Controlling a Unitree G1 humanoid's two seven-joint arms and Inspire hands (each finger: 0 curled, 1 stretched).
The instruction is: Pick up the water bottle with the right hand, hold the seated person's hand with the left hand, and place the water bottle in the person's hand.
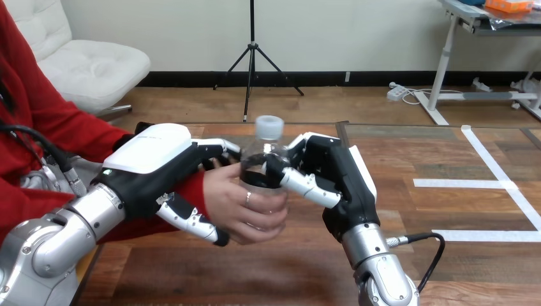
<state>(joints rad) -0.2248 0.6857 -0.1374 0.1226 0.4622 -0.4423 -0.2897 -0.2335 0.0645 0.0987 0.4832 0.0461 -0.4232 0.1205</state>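
A clear water bottle (268,148) with a white cap stands upright above the table's middle. My right hand (338,178) is curled round it from the right, its thumb across the bottle's front. The person's hand (245,204), coming from the left on a red sleeve, wraps the bottle's lower part. My left hand (156,169) lies over the person's wrist, its fingers curled over the top and its thumb hooked under, without gripping the wrist.
The wooden table (446,268) stretches to the right with white tape lines (485,185) on it. The person sits at the table's left side.
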